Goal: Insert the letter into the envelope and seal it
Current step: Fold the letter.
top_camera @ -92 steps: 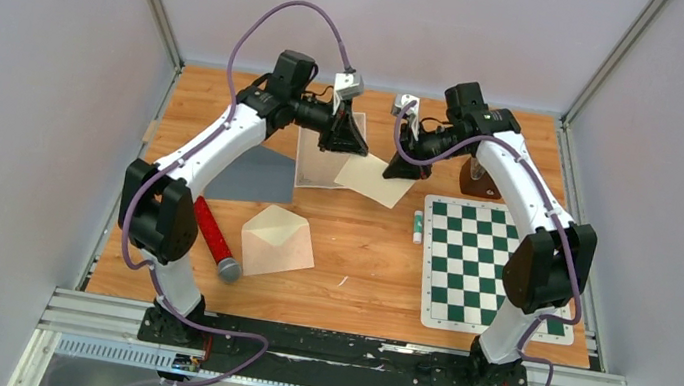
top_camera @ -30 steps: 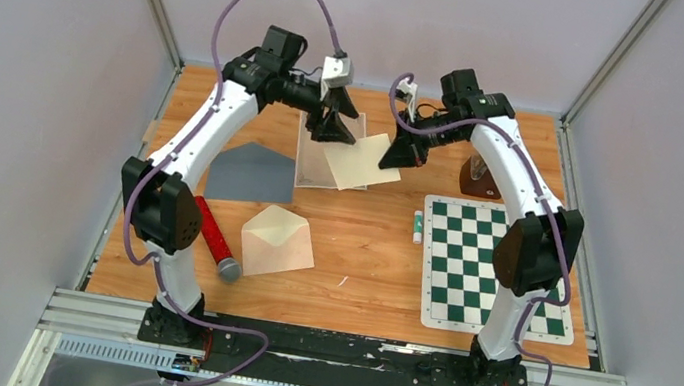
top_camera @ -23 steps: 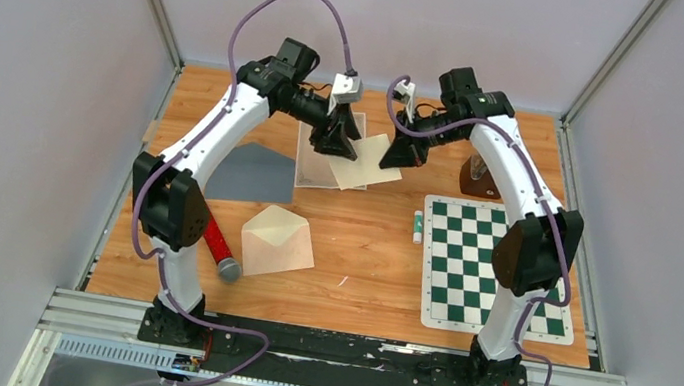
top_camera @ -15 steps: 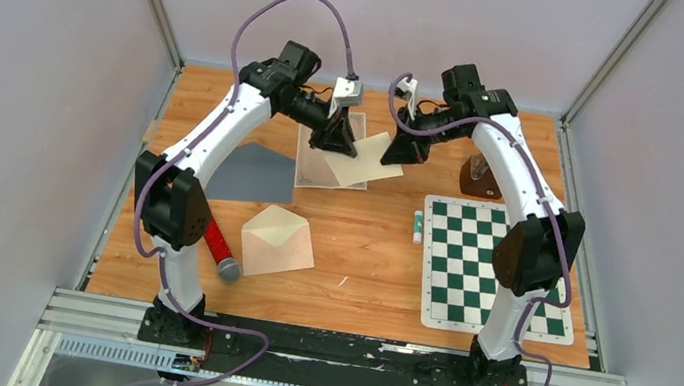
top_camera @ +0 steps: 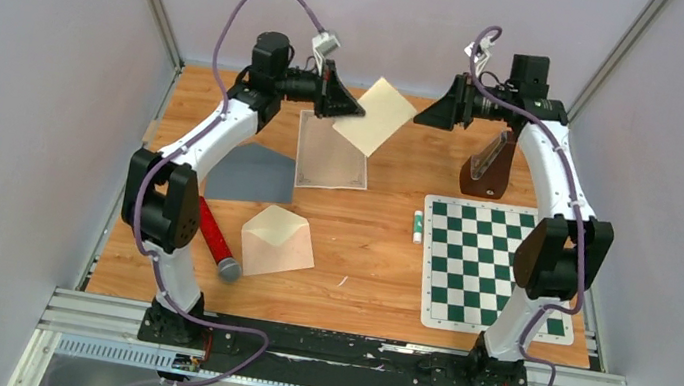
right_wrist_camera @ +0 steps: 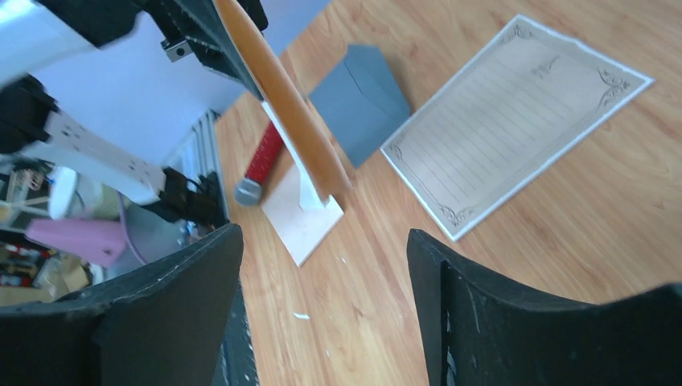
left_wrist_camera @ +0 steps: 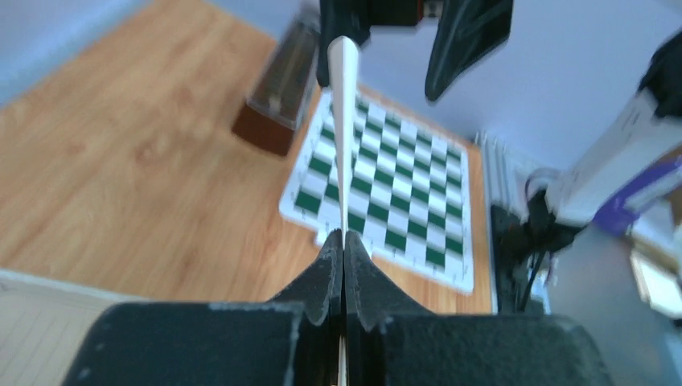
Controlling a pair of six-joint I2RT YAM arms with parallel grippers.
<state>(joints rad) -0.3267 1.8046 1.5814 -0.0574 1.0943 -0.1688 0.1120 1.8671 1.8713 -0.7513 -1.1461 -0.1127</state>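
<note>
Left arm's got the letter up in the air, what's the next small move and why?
Probably keep the letter up and bring it to the right gripper to grasp: the left one alone pinches the letter, held in mid-air, and the right gripper is open, clear of it.

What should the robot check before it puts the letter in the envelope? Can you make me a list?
1. Letter held tight: the left gripper is shut on the letter. Ok.
2. Other hand out of the way: the right gripper is open and apart from the letter. Ok.
3. Envelope ready: the cream envelope lies flat with its flap open. Ok.
4. Letter lined up with the envelope: it hangs high over the far side of the table, away from the envelope. Not ok.
5. Letter fits inside: cannot tell.
</note>
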